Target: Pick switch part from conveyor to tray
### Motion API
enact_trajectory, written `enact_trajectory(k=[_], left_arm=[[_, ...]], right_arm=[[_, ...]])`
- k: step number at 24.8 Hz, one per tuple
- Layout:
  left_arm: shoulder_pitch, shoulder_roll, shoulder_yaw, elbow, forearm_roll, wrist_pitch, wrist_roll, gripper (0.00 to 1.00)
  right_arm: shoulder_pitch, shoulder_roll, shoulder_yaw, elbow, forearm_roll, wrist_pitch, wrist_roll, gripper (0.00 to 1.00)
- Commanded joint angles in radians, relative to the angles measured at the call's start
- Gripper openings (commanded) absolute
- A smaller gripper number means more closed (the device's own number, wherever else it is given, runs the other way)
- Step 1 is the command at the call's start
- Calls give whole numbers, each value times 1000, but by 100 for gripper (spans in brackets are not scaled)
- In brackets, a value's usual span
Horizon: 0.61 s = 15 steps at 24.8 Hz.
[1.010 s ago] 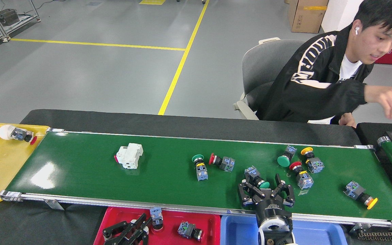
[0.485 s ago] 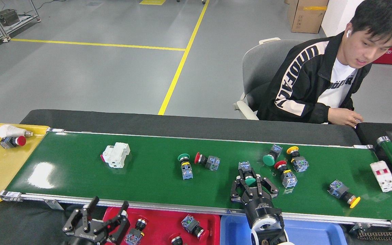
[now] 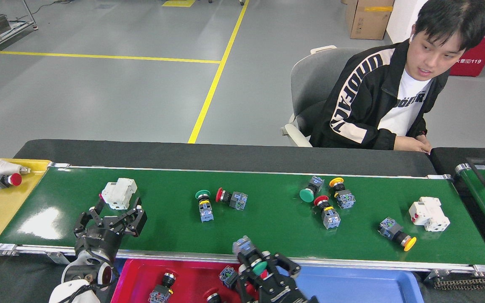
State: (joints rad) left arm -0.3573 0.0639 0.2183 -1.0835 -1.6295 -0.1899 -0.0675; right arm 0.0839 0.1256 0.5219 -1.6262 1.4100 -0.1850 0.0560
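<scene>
The left tool (image 3: 114, 214) is showing as a black, multi-link claw with angular finger segments, sitting on a black cylindrical wrist that is giving way to a glossy white arm shell with a small red ring in it. The right tool (image 3: 263, 269) is looking much the same: black jointed fingers with small silver screws and pins, fanning from a dark round base at the bench's near edge.

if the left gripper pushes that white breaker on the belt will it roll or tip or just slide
The white breaker is blocky with flat faces, so it will probably slide, not roll. The belt looks glossy, so it may skid easily. It seems to lie flat on its side, so a push from the left gripper probably won't tip it.
</scene>
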Motion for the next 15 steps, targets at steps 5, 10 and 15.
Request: enact_trajectory(k=[5, 10, 15], left_arm=[[-58, 47, 3, 120, -3, 17, 31, 100], [-80, 94, 0, 194, 2, 44, 51, 72], [-80, 119, -7, 217, 3, 20, 91, 10]], right_arm=[[-18, 31, 17, -23, 1, 52, -1, 98], [-107, 22, -183, -41, 9, 309, -8, 98], [-118, -112, -240, -47, 21, 568, -27, 98]])
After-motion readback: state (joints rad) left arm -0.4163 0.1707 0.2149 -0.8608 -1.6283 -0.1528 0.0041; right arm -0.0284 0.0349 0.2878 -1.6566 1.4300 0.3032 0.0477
